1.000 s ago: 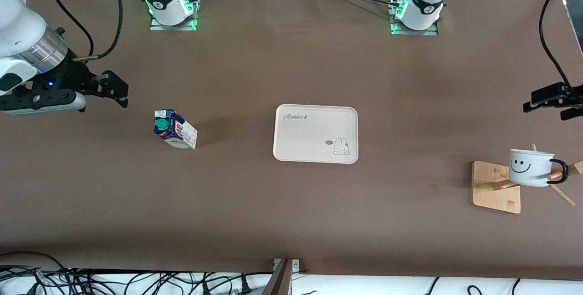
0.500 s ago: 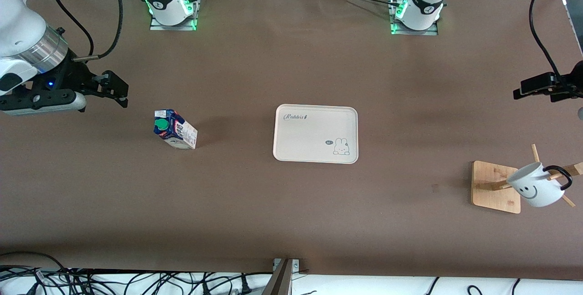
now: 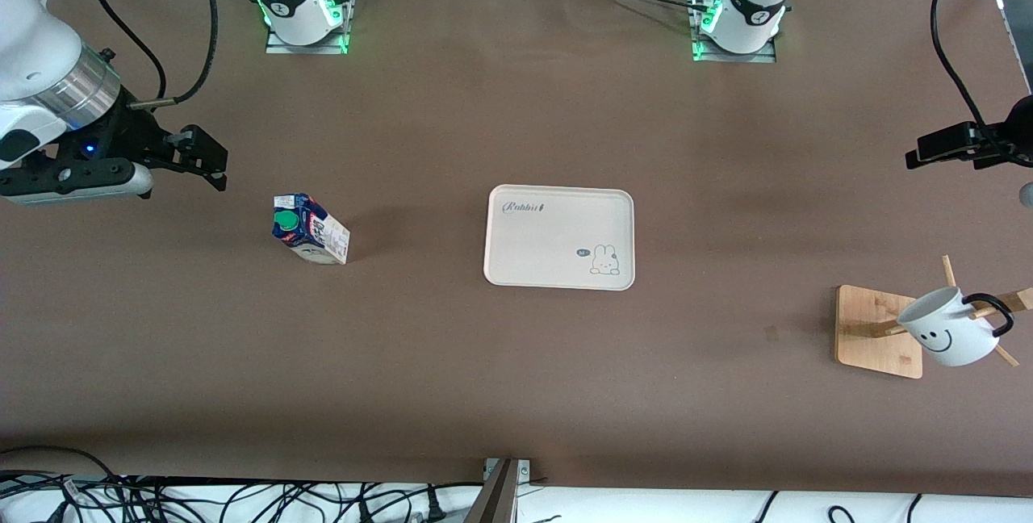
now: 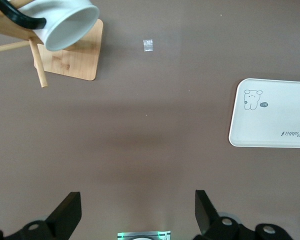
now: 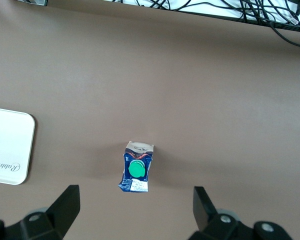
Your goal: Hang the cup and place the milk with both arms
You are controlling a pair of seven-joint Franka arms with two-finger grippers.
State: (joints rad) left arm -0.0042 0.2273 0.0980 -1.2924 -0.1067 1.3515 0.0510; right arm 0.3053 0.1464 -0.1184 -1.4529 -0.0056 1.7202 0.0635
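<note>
The white cup [image 3: 948, 336] with a smiley face hangs tilted by its black handle on a peg of the wooden rack [image 3: 880, 331] at the left arm's end of the table. It also shows in the left wrist view [image 4: 65, 25]. The milk carton [image 3: 310, 229] with a green cap stands toward the right arm's end; it shows in the right wrist view [image 5: 136, 173]. My left gripper [image 3: 952, 145] is open and empty, up over the table edge above the rack. My right gripper [image 3: 198, 158] is open and empty over the table beside the milk.
A cream tray [image 3: 559, 237] with a rabbit print lies in the middle of the table, also in the left wrist view [image 4: 270, 120]. Cables lie along the table's near edge [image 3: 242, 499]. The arm bases [image 3: 303, 6] stand at the table's top edge.
The cup has tipped down and now hangs tilted on the rack peg. My left gripper has shifted a little sideways. The right arm has not moved.
</note>
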